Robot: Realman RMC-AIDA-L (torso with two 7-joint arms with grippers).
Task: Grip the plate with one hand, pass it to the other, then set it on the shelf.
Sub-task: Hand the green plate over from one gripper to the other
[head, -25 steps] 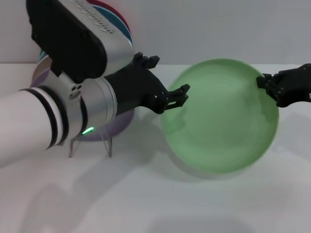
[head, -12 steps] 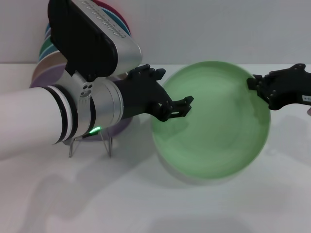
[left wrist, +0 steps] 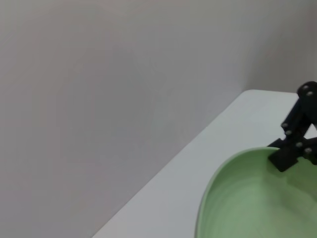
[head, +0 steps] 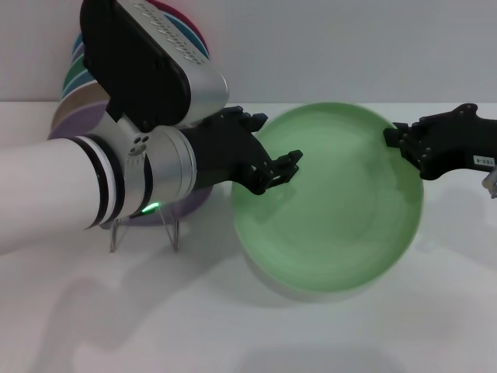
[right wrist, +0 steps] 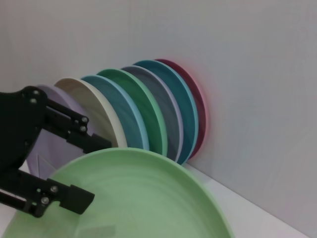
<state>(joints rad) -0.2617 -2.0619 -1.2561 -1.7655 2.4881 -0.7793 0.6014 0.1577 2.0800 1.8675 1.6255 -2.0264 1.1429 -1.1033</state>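
The pale mint-green plate (head: pixel 334 210) hangs tilted above the table, held at its right rim by my right gripper (head: pixel 397 145), which is shut on it. The same grip shows in the left wrist view, with the right gripper (left wrist: pixel 290 154) on the plate (left wrist: pixel 247 198). My left gripper (head: pixel 281 169) is at the plate's left rim, open, one finger on each side of the edge. The right wrist view shows those fingers (right wrist: pixel 69 121) spread around the plate (right wrist: pixel 143 198). The thin metal wire shelf (head: pixel 144 229) stands on the table under my left forearm.
A lilac plate (head: pixel 190 203) leans on the shelf, mostly hidden by my left arm. A row of several coloured plates (right wrist: pixel 148 106) stands on edge against the back wall. White table (head: pixel 311 334) lies in front and to the right.
My right gripper has carried the plate leftwards. The plate's left rim has slid between the open left fingers. The left arm sank slightly early on, then held still.
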